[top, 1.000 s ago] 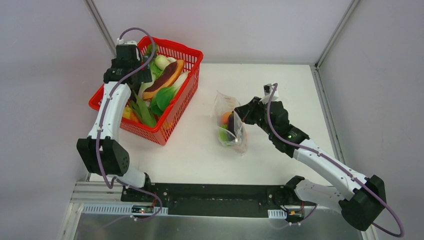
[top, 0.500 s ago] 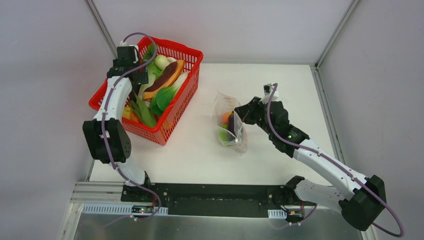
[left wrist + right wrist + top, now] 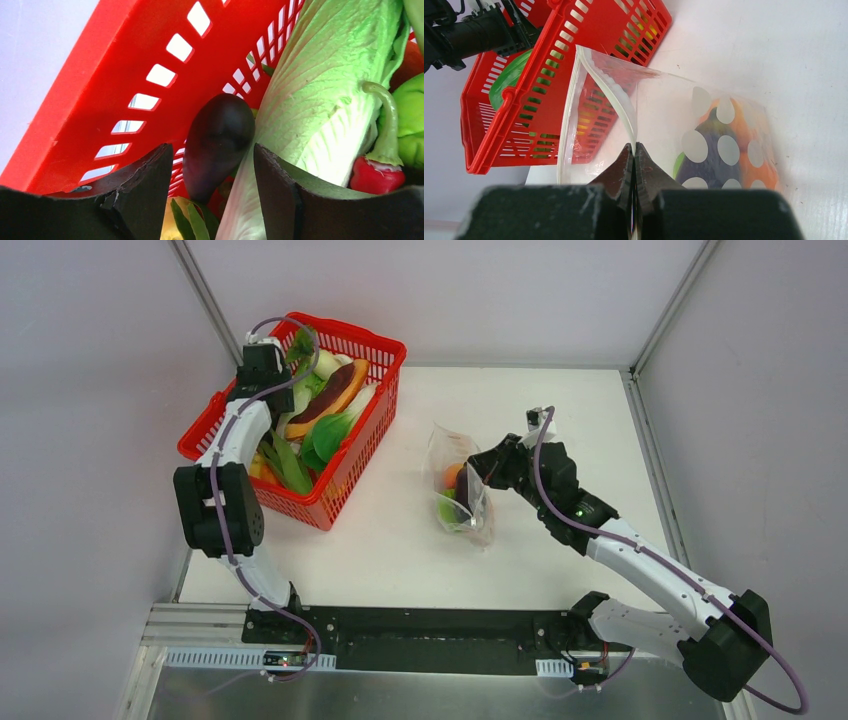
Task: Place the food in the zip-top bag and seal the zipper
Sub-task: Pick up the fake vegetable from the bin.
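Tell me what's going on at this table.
The right claw is pinched shut on the rim of the clear bag, holding its mouth open beside the red basket; some food lies inside. The left claw is down in the basket, open, astride a dark eggplant, not gripping it yet.

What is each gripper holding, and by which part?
Right gripper pinches the bag by one lip of its open mouth, at the zipper. Left gripper holds nothing: its open jaws straddle an eggplant in the basket.
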Action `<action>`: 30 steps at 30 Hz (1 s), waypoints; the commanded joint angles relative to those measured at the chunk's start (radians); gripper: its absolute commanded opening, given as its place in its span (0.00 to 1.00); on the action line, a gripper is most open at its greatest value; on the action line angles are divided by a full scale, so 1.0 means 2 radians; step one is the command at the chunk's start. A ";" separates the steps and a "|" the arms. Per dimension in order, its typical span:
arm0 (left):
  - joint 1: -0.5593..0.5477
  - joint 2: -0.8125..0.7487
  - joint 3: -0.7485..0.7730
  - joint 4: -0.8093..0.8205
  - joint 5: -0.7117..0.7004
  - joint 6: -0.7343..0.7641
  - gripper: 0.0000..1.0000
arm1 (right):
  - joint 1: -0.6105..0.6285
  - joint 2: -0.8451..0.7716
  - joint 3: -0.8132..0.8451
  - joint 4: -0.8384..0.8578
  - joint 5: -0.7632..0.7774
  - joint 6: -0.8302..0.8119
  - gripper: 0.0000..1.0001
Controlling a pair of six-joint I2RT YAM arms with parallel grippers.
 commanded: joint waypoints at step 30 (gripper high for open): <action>0.003 -0.156 -0.129 0.095 0.071 -0.006 0.00 | -0.003 -0.031 0.011 0.013 0.002 0.011 0.00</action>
